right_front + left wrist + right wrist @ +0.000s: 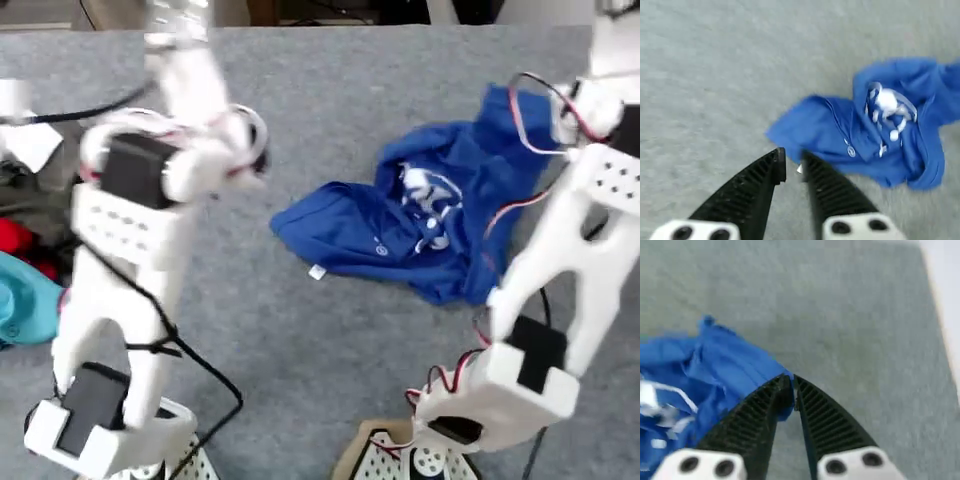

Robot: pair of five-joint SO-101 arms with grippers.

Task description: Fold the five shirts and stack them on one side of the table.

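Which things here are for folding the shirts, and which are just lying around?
For the job:
blue shirt, crumpled in the middle of the table
pile of clothes, red and teal, at the table's edge, probably more shirts

Just lying about:
white scrap beside the pile, too unclear to name

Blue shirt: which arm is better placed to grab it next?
Left, probably. The left fingers are parted just short of the blue shirt's corner; the right fingers are together over its other edge.
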